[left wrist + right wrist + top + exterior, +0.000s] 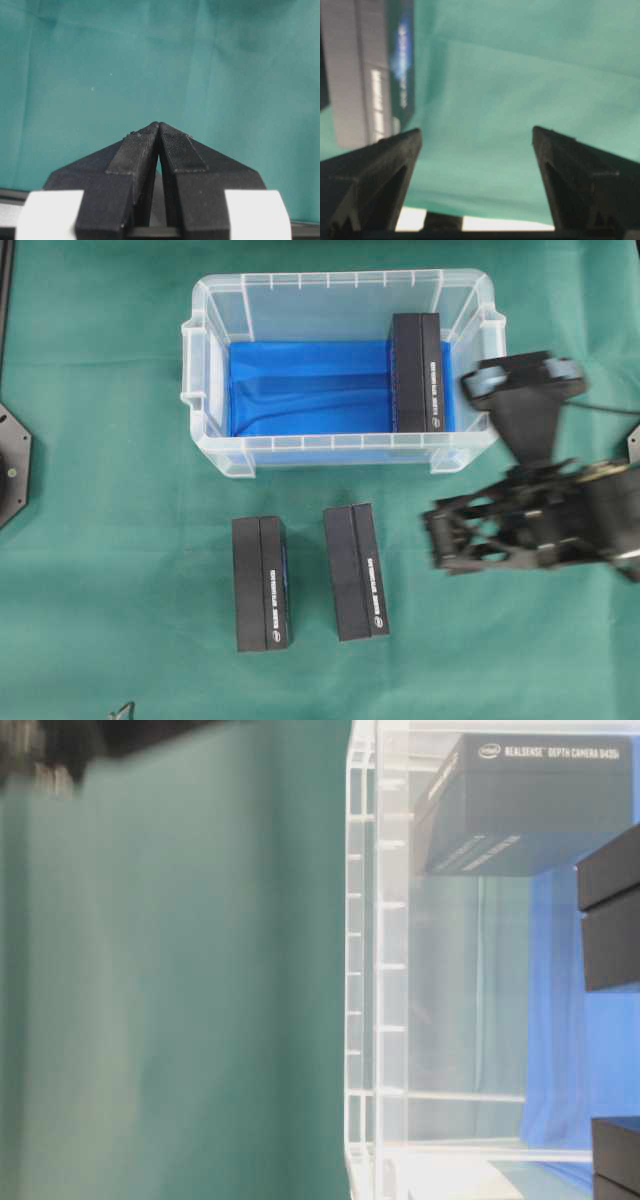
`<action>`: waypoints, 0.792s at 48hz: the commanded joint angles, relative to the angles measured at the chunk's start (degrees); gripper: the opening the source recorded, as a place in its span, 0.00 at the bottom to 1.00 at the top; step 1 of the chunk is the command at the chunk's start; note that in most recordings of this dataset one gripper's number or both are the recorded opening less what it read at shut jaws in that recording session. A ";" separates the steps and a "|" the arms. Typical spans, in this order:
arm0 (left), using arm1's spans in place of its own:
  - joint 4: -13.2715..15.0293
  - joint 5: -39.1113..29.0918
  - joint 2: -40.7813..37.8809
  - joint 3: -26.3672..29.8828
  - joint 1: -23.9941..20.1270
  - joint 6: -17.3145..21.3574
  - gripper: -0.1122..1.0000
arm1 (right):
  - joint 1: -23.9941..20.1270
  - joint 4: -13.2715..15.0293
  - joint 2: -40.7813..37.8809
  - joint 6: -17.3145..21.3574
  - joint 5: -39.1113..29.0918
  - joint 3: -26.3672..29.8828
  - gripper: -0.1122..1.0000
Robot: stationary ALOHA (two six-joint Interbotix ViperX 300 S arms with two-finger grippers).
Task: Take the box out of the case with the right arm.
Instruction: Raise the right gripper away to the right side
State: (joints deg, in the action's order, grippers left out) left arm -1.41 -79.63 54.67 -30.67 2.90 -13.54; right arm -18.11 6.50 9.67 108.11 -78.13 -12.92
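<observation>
1. In the overhead view, a clear plastic case (340,380) with a blue lining sits in the upper middle of the frame on a bench (120,590) covered in green cloth.

2. One dark box (418,372) remains inside the case, standing against its right-hand wall. Its long axis runs from the top of the frame toward the bottom, parallel to that short wall.

3. Two more dark boxes (261,583) (356,571) lie on the cloth below the case, side by side and apart, outside it.

4. The right end effector (440,535) is at the right of the overhead frame, below and to the right of the case's lower right corner, over bare cloth. It is blurred. Its fingers point almost straight down at the table.

5. In the right wrist view its two fingers (380,165) stand wide apart with only green cloth between them; it grips nothing. A box on the cloth shows at the upper left of that view.

6. The box in the case lies up and slightly left of the right end effector in the overhead frame, beyond the case's near rim.

7. My judgement: the right arm is plainly the nearer one.

8. The left end effector (159,131) shows only in its own wrist view, fingers pressed together, empty, over bare cloth.
</observation>
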 commanded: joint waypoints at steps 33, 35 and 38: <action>-0.26 -5.36 -0.44 0.70 0.18 0.26 0.10 | -3.78 1.32 17.84 2.46 -0.79 -14.77 0.90; -0.26 -4.83 -0.44 0.70 0.18 0.26 0.10 | -3.52 1.49 17.84 2.29 -0.70 -14.77 0.90; -0.35 -4.22 -0.44 0.70 0.18 0.26 0.10 | -2.99 1.76 17.93 1.76 -0.79 -14.85 0.90</action>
State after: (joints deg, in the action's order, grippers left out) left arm -1.58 -84.90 54.67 -30.67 2.99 -13.36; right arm -21.53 7.73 27.07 110.13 -79.01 -28.30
